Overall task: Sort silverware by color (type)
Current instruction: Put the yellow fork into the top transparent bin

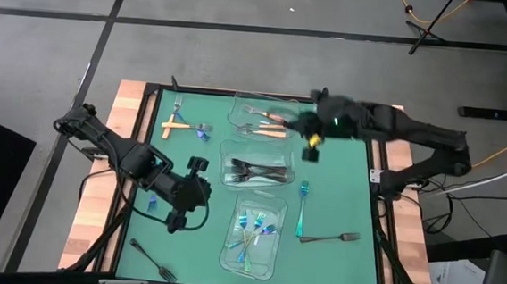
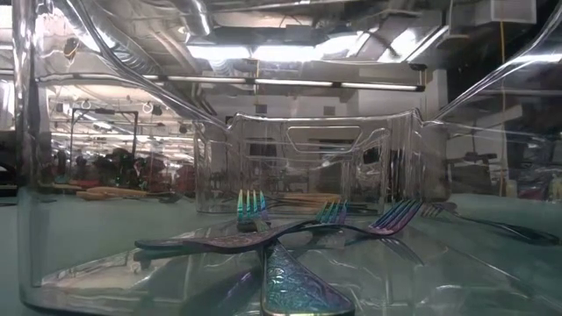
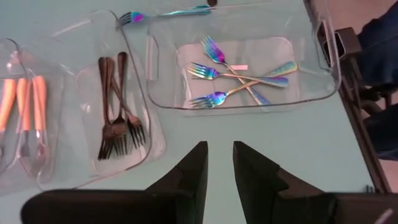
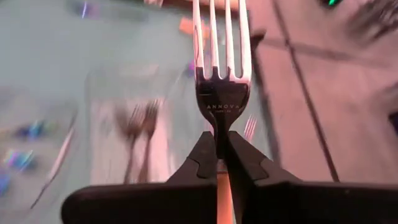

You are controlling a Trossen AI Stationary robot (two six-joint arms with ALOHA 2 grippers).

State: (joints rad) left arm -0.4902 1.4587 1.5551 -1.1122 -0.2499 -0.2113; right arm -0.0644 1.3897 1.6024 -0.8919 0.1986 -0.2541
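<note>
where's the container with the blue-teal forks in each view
High view: container with the blue-teal forks, nearest of the three, bottom centre.
Low view: it fills the foreground; its wall frames the picture.
Left wrist view: upper right, beyond the left gripper.
Right wrist view: cannot tell.
Shared landmark: container of dark forks, next to it.

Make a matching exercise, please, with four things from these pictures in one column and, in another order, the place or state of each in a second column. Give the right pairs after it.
Things
1. dark forks
2. blue-teal forks
3. right gripper
4. left gripper

Places or states
A. shut on a fork with an orange handle
B. in the middle clear container
C. empty, fingers slightly apart
D. in the clear container nearest the table's front edge

Right pairs: 1-B, 2-D, 3-A, 4-C
</note>
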